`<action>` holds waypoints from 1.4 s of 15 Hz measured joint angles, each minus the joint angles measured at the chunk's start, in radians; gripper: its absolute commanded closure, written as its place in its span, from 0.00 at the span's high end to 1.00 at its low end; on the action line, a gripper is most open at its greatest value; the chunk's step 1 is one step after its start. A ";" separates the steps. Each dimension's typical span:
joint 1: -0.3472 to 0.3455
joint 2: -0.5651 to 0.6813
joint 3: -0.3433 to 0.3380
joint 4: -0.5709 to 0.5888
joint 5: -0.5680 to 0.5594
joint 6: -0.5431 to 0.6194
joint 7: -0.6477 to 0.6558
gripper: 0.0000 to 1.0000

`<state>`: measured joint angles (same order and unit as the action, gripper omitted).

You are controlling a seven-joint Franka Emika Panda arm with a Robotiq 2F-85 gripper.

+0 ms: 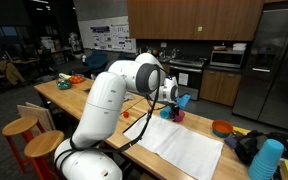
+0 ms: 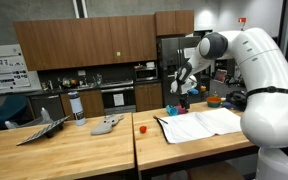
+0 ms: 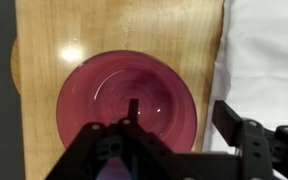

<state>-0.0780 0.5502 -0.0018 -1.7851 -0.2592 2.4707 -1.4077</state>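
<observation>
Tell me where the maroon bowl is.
In the wrist view the maroon bowl sits on the wooden table under the gripper, beside the white sheet.

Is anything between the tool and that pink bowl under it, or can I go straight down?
Nothing visible stands in the way. In the wrist view the pink bowl sits directly below the open tool on the wooden table, and it looks empty. The white sheet lies beside it, clear of the rim.

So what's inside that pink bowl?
In the wrist view the pink bowl looks empty: just its shiny bottom with light glints. The open gripper covers its near edge, so that part is hidden.
</observation>
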 measured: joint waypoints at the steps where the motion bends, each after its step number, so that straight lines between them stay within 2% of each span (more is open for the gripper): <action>1: 0.000 0.000 0.000 0.000 -0.001 0.000 0.003 0.37; 5: 0.000 0.000 0.000 0.000 -0.004 0.000 0.007 0.06; 6: 0.000 0.000 0.000 0.000 -0.004 0.000 0.008 0.01; 15: -0.001 -0.011 -0.002 0.004 -0.004 0.020 0.022 0.01; 21: 0.002 -0.069 -0.001 -0.012 -0.004 0.034 0.025 0.01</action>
<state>-0.0758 0.4809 -0.0028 -1.7975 -0.2634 2.5049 -1.3826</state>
